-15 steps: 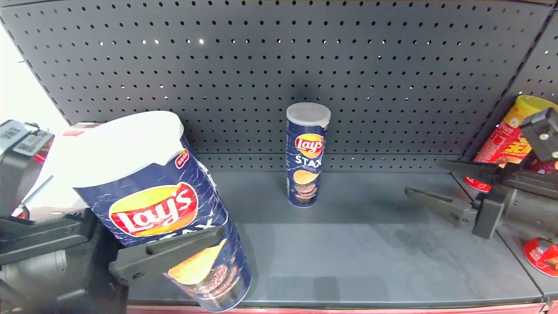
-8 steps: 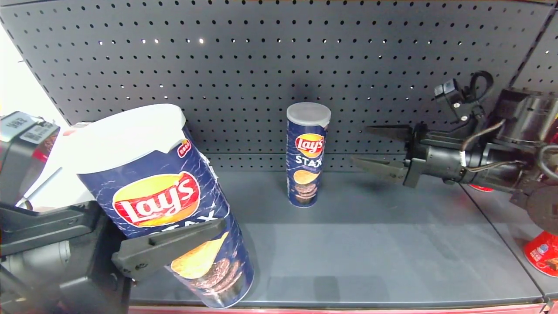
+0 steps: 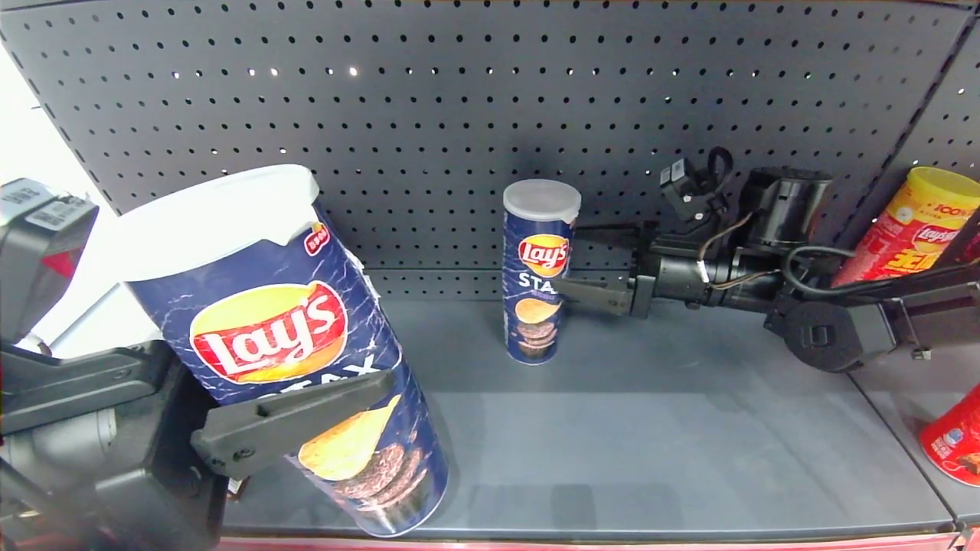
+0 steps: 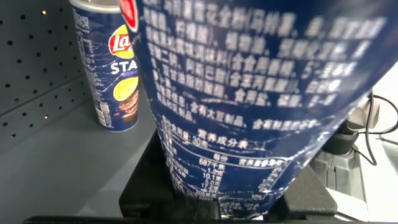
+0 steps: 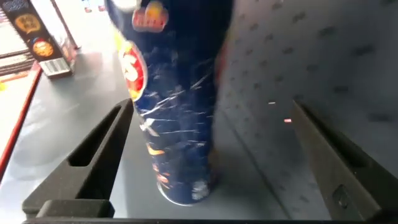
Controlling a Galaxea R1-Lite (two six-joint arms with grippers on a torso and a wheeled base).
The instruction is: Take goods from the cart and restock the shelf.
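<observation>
**Head view:** L gripper (image 3: 321, 405) clamps a tilted dark-blue cylindrical crisp canister w/ white lid (image 3: 276, 337) at the front edge of the grey metal shelf (image 3: 651, 428); far finger hidden. R gripper (image 3: 576, 257) has jaws spread, straddling the upright matching canister (image 3: 540, 272) near the perforated back panel (image 3: 459, 115).
**L wrist:** both ends of the tilted canister (image 4: 249, 93) cut off.
**R wrist:** top of the upright canister (image 5: 177, 124) blurred.

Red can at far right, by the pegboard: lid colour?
Yellow lid on the red can; clearest in the head view.

Blue can (image 5: 177, 124) upright on shelf (image 5: 62, 130) inside wide-open gripper (image 5: 208, 111), seemingly untouched.
</observation>
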